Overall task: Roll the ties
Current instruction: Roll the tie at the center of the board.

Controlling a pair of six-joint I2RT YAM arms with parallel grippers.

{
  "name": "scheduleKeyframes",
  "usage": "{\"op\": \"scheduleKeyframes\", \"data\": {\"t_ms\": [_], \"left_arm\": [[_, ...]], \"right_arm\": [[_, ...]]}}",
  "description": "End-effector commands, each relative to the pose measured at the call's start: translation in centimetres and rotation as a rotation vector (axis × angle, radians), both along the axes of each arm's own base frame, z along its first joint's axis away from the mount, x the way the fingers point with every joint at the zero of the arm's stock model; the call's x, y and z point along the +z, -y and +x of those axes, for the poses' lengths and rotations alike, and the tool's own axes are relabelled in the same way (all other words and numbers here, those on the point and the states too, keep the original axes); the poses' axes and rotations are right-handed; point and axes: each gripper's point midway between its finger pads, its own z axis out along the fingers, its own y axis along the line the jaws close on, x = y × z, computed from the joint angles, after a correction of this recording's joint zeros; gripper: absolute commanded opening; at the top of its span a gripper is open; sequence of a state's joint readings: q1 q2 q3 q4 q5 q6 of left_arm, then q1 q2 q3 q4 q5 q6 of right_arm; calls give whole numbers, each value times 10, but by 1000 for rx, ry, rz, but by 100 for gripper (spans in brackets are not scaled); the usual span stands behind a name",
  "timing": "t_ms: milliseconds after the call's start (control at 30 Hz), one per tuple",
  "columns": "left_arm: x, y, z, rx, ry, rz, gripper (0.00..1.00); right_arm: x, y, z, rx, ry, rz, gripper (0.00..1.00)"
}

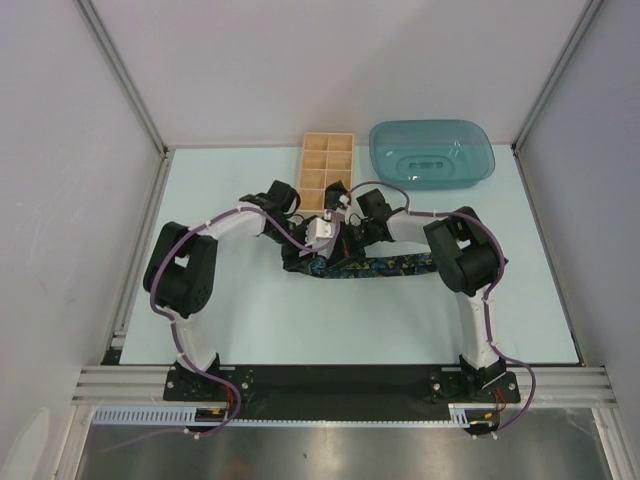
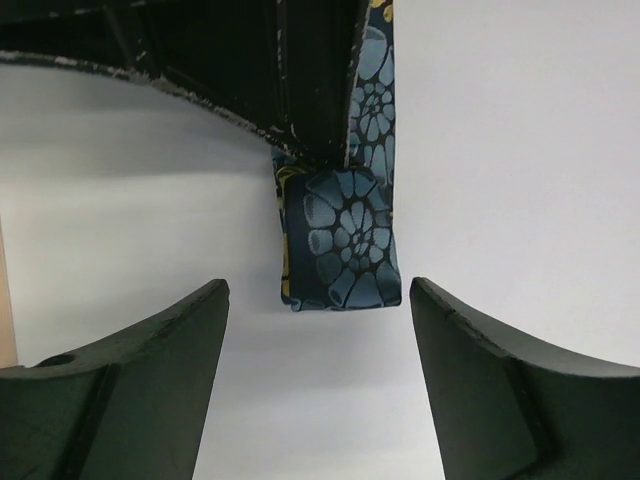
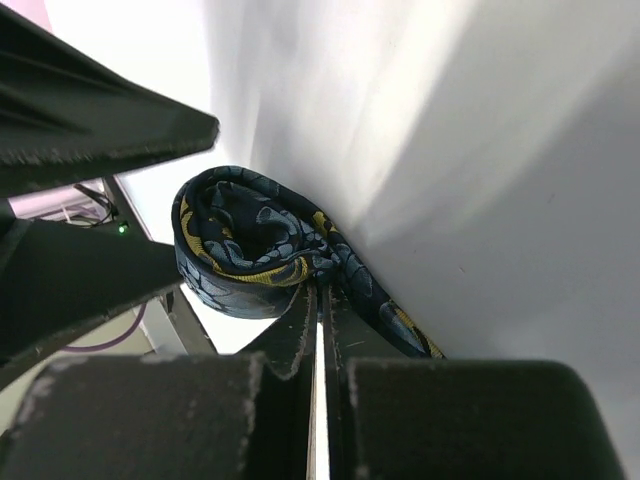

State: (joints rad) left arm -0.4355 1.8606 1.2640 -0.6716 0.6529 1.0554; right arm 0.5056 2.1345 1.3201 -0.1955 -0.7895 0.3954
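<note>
**Meeting over one tie: two arms, one box, one tray**

There is one tie [image 1: 375,267] to see. It is dark with blue and yellow flowers. There is one wooden box [image 1: 326,165] with little bins. There is one blue-green tray [image 1: 432,140]. There are two arms.

The table [image 1: 240,320] is pale blue. Grey-white walls [image 1: 300,60] stand at the back and on both sides, with metal posts in the corners. The box and the tray sit at the far edge. The tray is just to the right of the box, and they do not touch.

The tie lies in the middle of the table, nearer than the box. Most of it is a flat strip that runs left to right. One end is curled into a small roll [image 3: 245,250], right where the grippers meet.

The left arm [image 1: 180,275] and the right arm [image 1: 465,255] are both bent, with their elbows out to the sides. Both reach in to the middle.

The left gripper [image 2: 318,295] is wide open and holds nothing. The roll sits at the mouth of its gap and touches neither finger.

The right gripper [image 3: 320,295] is shut tight. Its tips press against the roll. I cannot tell if any cloth is pinched between them.
</note>
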Motion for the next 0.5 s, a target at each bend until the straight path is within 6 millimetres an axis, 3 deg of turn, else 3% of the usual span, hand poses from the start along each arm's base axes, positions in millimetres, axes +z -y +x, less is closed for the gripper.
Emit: {"op": "scheduleKeyframes", "data": {"t_ms": [0, 100, 133, 233, 400, 467], "left_arm": [[3, 15, -5, -34, -18, -49, 78], [-2, 18, -10, -50, -26, -33, 68], [-1, 19, -10, -52, -25, -29, 56], [12, 25, -8, -45, -10, -52, 43], [35, 47, -5, -38, -6, -97, 39], [27, 56, -11, -53, -20, -74, 39]], "right_arm": [[-30, 13, -2, -26, -32, -116, 0], [-30, 13, -6, -18, -41, -117, 0], [-30, 13, -7, -16, -43, -116, 0], [-29, 12, -9, -9, -47, -110, 0], [-31, 8, -11, -6, -64, -96, 0], [-31, 7, -11, -4, -67, -91, 0]]}}
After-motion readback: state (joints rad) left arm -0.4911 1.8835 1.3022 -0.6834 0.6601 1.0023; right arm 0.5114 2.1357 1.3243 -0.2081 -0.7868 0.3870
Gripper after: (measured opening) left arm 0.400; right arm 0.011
